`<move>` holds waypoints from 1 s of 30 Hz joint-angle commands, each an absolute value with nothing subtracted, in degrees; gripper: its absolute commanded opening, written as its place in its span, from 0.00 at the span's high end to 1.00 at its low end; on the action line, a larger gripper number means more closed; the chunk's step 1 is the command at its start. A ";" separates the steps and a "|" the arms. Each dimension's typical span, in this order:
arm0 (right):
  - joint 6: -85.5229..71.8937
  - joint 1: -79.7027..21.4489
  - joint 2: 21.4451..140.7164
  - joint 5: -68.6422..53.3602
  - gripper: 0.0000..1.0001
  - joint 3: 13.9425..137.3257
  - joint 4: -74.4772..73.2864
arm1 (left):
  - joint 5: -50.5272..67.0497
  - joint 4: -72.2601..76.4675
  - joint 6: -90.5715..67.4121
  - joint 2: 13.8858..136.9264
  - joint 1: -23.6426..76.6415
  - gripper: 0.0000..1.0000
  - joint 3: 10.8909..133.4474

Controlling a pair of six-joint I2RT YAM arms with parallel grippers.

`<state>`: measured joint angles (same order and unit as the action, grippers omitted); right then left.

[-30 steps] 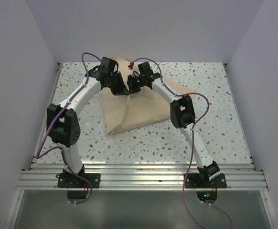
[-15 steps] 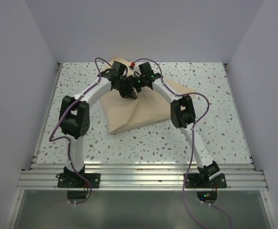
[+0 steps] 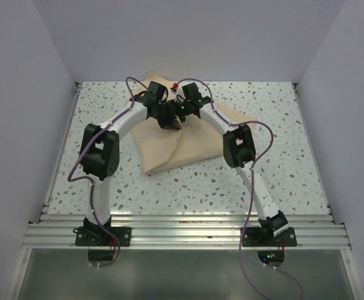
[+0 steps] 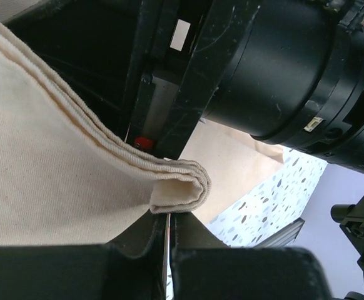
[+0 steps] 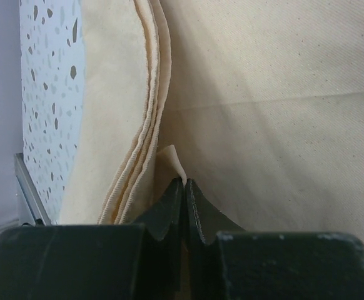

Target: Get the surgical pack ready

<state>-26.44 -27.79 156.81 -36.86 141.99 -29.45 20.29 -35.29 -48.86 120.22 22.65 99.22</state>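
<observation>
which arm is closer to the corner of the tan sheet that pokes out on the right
Right. The right arm crosses above that corner of the tan sheet, elbow beside it; the left arm is over the sheet's opposite side.

left hand (image 4: 167, 220) closed, right hand (image 5: 183, 185) closed

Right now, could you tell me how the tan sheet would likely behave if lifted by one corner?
Probably floppy: the tan sheet bends into a soft rolled fold in the left wrist view. Likely light, since a thin flap stands up by the right gripper. Its woven surface should grip well.
</observation>
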 commanded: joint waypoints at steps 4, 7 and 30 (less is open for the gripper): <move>-29.00 -27.16 156.80 -35.24 0.92 142.12 -26.46 | 21.71 -30.59 -49.66 121.81 23.47 1.00 100.55; -29.35 -27.07 156.71 -35.25 0.89 142.21 -26.72 | 21.97 -30.41 -49.75 122.52 23.47 1.00 100.28; -37.27 -15.56 147.49 -31.91 0.53 144.41 -30.92 | 22.41 -30.85 -48.69 126.12 22.41 0.70 103.70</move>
